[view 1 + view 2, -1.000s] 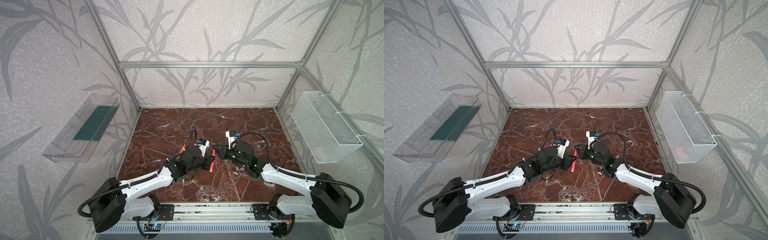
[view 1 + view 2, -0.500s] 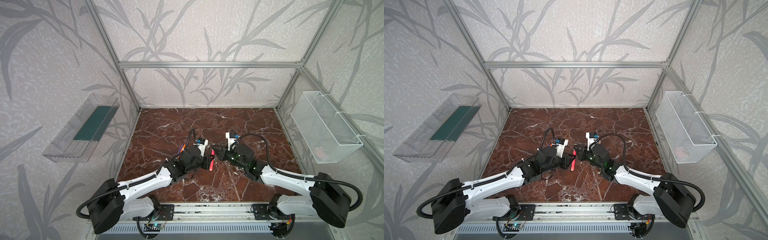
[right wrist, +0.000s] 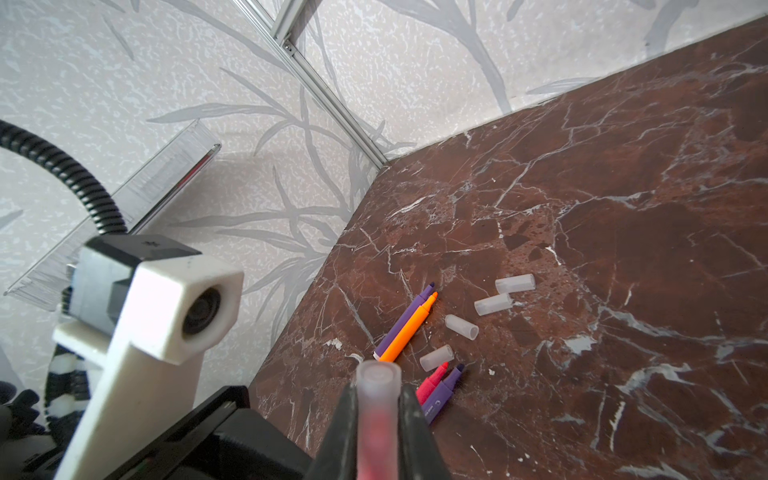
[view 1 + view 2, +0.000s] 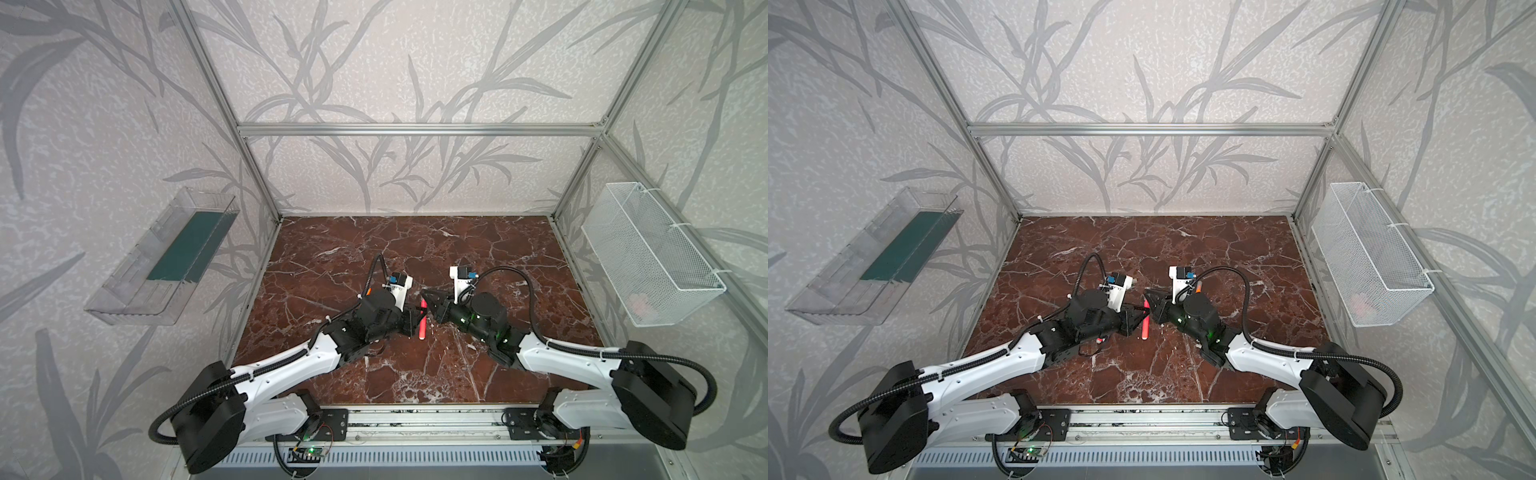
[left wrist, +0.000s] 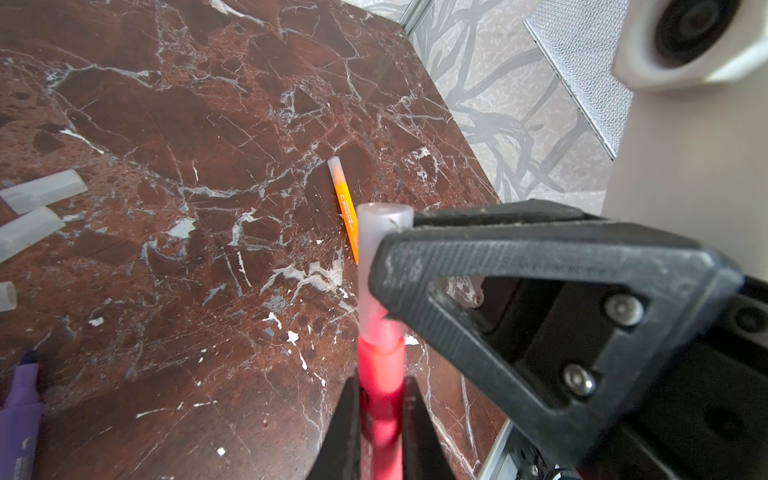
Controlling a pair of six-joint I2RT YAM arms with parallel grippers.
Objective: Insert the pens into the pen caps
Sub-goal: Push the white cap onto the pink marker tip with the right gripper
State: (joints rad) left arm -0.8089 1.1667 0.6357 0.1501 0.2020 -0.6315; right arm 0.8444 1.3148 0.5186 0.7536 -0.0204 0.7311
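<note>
Pen (image 5: 381,361) in left gripper (image 5: 381,390), seemingly capped

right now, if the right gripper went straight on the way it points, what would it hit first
Probably the pink-red pen both grippers hold, then the left gripper; depth unclear.

Lit brightly and evenly by soft, diffuse light. Casts only faint, soft-edged shadows on the marble tabletop (image 4: 415,249), with a mild sheen on the stone. Stays sharp across both top views. Blurs at six o'clock in the wrist views: pink-red pen (image 5: 380,365) and pen cap (image 3: 376,399), too near the lens. Softens the camera housing (image 5: 685,41) at one o'clock.
</note>
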